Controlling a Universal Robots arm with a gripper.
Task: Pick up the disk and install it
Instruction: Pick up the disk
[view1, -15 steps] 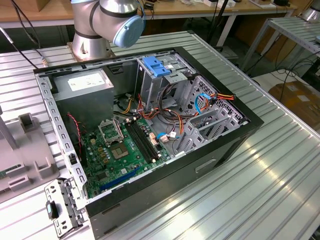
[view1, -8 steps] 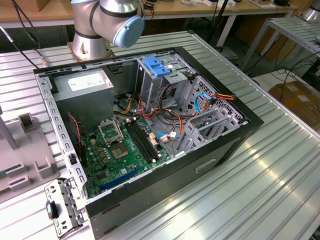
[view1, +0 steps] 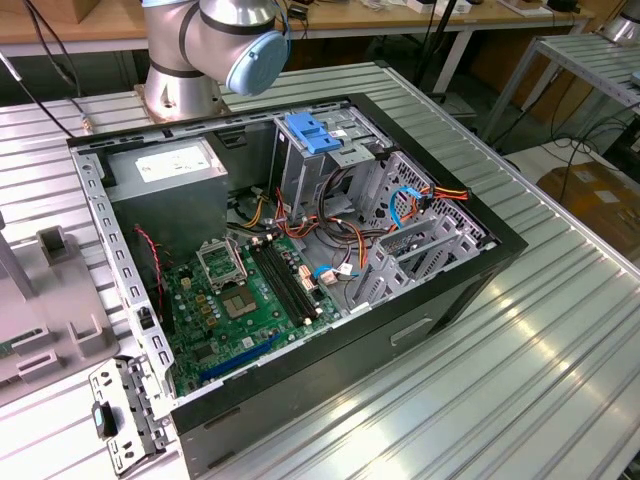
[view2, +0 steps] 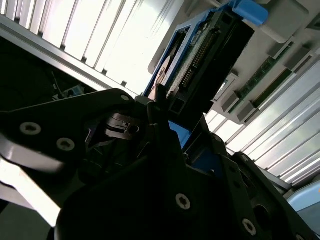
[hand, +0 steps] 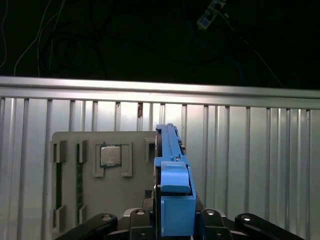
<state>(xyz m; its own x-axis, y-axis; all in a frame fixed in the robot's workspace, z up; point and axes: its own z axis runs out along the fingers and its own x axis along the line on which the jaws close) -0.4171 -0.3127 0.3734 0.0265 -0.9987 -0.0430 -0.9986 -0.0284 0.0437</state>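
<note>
A robot arm's end effector (hand: 172, 223) is clamping the disk (hand: 172, 170) on edge; blue side rails are showing on the drive in both wrist views, with its connector row facing outward in the second wrist view (view2: 212, 60). The disk is standing clear above a grey parts tray (hand: 115, 200), which is carrying a processor chip (hand: 111, 155) and lying on the ribbed metal table (hand: 250, 150).

In the exterior view, the open computer case (view1: 445, 175) is lying on its side on the table. Its metal drive cage (view1: 345, 165), topped by a blue handle (view1: 312, 132), is sitting at about twelve o'clock within the case, and loose cables (view1: 330, 240) are trailing just beside it toward six o'clock.

To my eye the drive is in hand and the carry is under way. Doing it well looks to mean keeping the clamp firm on the drive's flat sides, holding the drive square rather than tilted, and steering wide of the case rim and those cables.
</note>
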